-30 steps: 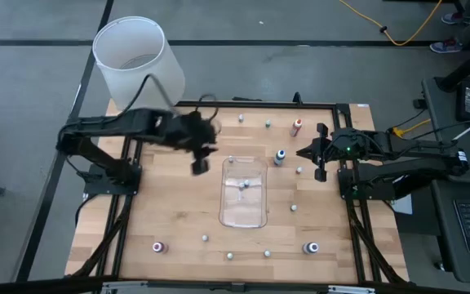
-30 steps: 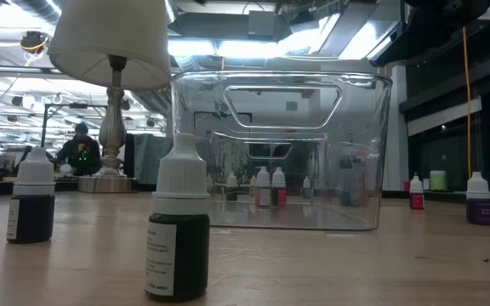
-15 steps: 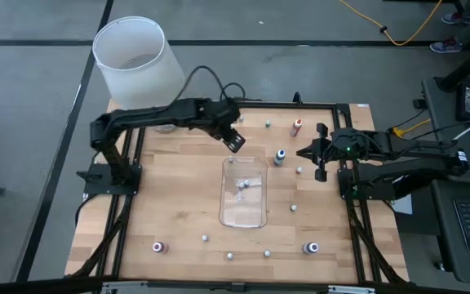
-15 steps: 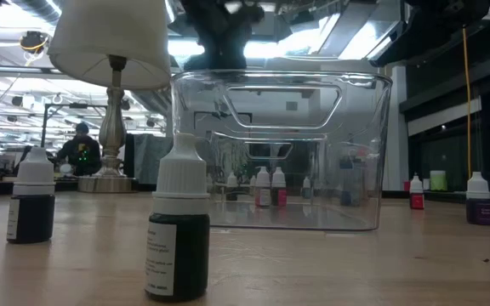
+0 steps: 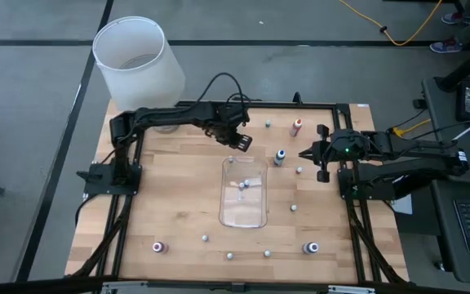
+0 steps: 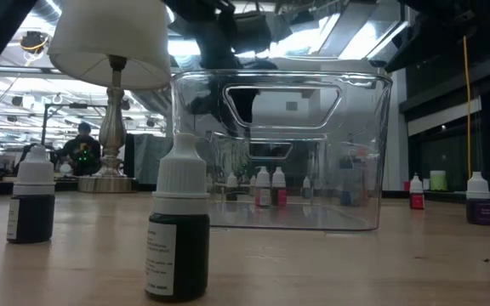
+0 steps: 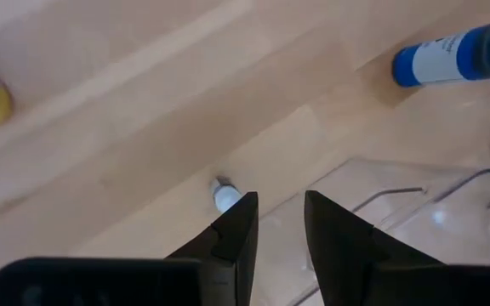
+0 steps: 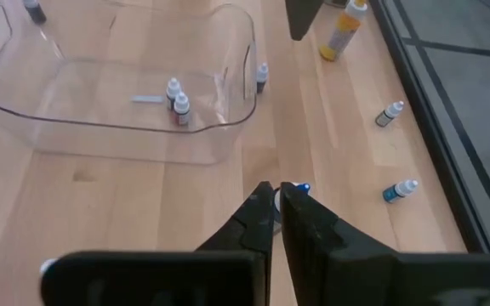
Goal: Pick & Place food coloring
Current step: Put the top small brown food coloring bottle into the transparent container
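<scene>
Since the earlier frames the left arm has swung across from the tabletop's left side, and its left pincer (image 5: 241, 143) now hangs just over the far short edge of the clear tray (image 5: 244, 214). High view: the tray lies lengthwise mid-tabletop (image 5: 170, 204) with bare wood on both long sides; two food coloring bottles (image 5: 242, 186) sit inside it, and at least ten more stand scattered around it, among them a red one (image 5: 296, 126) near the far edge, a blue one (image 5: 280, 156) just beside the tray's far right corner, and a pink one (image 5: 159, 246) toward the near left. The right pincer (image 5: 321, 163) waits at the right edge, well apart from the tray. Low view: the tray's wall (image 6: 360, 153) fills the middle; two dark bottles (image 6: 178, 229) stand upright in front, caps up. Left wrist view: the left pincer (image 7: 279, 221) is slightly spread with nothing between its fingers; one small bottle (image 7: 225, 195) shows beside the tray rim, and the blue one (image 7: 453, 55) shows side-on. Right wrist view: the right pincer (image 8: 276, 197) is pressed together, empty; the two bottles (image 8: 177, 102) in the tray stand upright.
</scene>
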